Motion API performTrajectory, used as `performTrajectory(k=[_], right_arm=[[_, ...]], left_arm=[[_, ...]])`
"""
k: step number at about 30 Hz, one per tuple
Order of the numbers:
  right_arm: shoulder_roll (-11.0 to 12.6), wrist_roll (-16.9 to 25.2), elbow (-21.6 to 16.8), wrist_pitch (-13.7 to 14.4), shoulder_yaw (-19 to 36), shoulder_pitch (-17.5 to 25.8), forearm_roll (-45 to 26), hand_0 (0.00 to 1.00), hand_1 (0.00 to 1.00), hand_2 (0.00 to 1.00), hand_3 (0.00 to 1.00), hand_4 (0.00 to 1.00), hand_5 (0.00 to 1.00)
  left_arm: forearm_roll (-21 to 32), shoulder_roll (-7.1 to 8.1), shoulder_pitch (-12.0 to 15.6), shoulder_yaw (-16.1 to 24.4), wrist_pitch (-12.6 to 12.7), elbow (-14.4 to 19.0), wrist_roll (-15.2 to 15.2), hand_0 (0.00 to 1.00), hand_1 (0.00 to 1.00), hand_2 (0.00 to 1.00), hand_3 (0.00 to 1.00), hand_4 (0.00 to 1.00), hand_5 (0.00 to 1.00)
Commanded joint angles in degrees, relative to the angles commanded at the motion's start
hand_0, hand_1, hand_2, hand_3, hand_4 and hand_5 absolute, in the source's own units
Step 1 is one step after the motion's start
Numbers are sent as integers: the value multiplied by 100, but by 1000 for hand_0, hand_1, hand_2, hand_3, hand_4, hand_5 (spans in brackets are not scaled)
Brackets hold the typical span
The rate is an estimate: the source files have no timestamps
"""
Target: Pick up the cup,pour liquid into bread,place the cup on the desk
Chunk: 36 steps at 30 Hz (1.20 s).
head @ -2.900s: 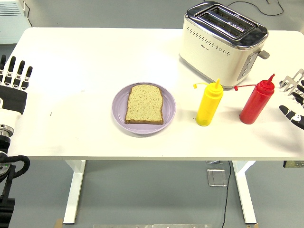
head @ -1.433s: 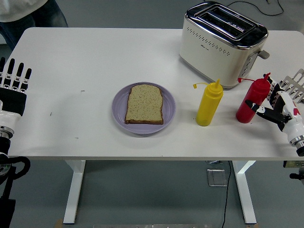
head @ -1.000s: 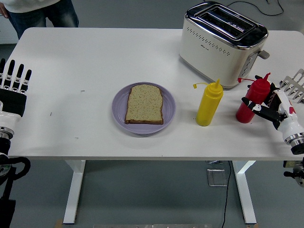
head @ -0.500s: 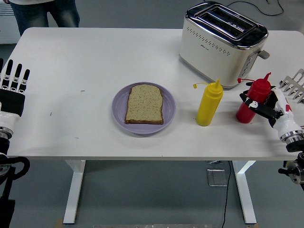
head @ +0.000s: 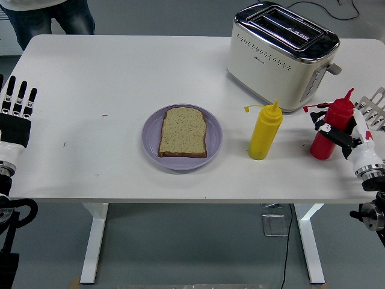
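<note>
A slice of bread (head: 183,132) lies on a purple plate (head: 153,147) at the table's middle. No cup shows; a yellow squeeze bottle (head: 264,132) stands right of the plate, and a red squeeze bottle (head: 323,146) farther right. My right hand (head: 338,136) comes in from the right edge, its black fingers (head: 328,127) curled around the red bottle's middle. The bottle is upright; whether its base touches the table I cannot tell. My left hand (head: 17,114) rests at the left edge, fingers straight and spread, holding nothing.
A cream and chrome toaster (head: 280,54) stands at the back right, just behind both bottles. A metal rack (head: 376,105) pokes in at the right edge. A person (head: 48,15) stands behind the table's far left corner.
My right hand came in from the right and closed around the red bottle, which has shifted slightly right. The person at the far left has shifted about. The left hand stayed put.
</note>
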State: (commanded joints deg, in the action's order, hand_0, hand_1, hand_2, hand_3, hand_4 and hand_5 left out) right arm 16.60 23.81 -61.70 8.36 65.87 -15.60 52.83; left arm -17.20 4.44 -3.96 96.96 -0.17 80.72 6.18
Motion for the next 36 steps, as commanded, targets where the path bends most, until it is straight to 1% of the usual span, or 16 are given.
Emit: performTrajectory(k=[5, 6, 7, 12, 13, 18, 22, 24, 25, 28, 30, 32, 34, 36], right_arm=[[12, 10, -76, 89, 10, 7, -117, 213, 217, 342, 437, 641, 99], [19, 1, -113, 103, 18, 10, -136, 213, 217, 342, 437, 641, 99], [25, -4, -139, 114, 26, 12, -146, 189, 204, 333, 435, 615, 94], [84, -68, -363, 218, 112, 18, -136, 189, 204, 333, 435, 615, 94], [99, -93, -415, 236, 136, 19, -123, 171, 197, 331, 436, 579, 115], [255, -236, -781, 224, 336, -29, 43, 171, 197, 331, 436, 579, 115], [433, -325, -1062, 237, 410, -187, 264, 163, 193, 330, 436, 579, 115], [573, -399, -1205, 221, 374, -367, 488, 163, 193, 330, 436, 579, 115], [624, -418, -1243, 207, 349, -445, 574, 158, 195, 328, 441, 563, 107], [825, -479, -1328, 148, 176, -770, 842, 158, 195, 328, 441, 563, 107], [872, -496, -1338, 139, 127, -887, 903, 158, 195, 328, 441, 563, 107], [939, -516, -1303, 132, -10, -1117, 997, 157, 198, 328, 444, 561, 105], [1000, -585, -1209, 194, -240, -1447, 1132, 157, 198, 328, 444, 561, 105], [1033, -690, -1088, 345, -539, -1815, 1430, 157, 198, 328, 444, 561, 105]], left_arm=[[2, -3, 3, 4, 6, 1, 5, 801, 813, 854, 777, 540, 998], [3, -3, 2, 3, 6, 2, 5, 801, 813, 854, 777, 540, 998], [3, -3, 2, 3, 6, 2, 5, 801, 813, 854, 776, 540, 998], [1, -3, 2, 7, 8, 6, 9, 801, 813, 854, 776, 540, 998], [1, -2, 1, 7, 8, 7, 8, 801, 813, 854, 775, 541, 998], [3, -1, -1, 16, 11, 8, 11, 801, 813, 854, 775, 541, 998], [0, 1, 0, 30, 15, 9, 9, 801, 813, 854, 770, 543, 998], [-1, 5, -5, 24, 30, 8, 3, 801, 813, 854, 770, 543, 998], [-1, 5, -8, 20, 33, 7, 0, 801, 813, 851, 770, 542, 998], [-7, 6, -19, 9, 36, 10, -5, 801, 813, 851, 770, 542, 998], [-8, 6, -21, 8, 36, 10, -7, 801, 813, 851, 770, 542, 998], [-11, 3, -17, 21, 36, 10, -9, 801, 812, 852, 766, 542, 998], [-11, -13, 2, 59, 43, 9, -8, 801, 812, 852, 766, 542, 998], [-17, -25, 21, 86, 46, 5, -6, 801, 812, 852, 766, 542, 998]])
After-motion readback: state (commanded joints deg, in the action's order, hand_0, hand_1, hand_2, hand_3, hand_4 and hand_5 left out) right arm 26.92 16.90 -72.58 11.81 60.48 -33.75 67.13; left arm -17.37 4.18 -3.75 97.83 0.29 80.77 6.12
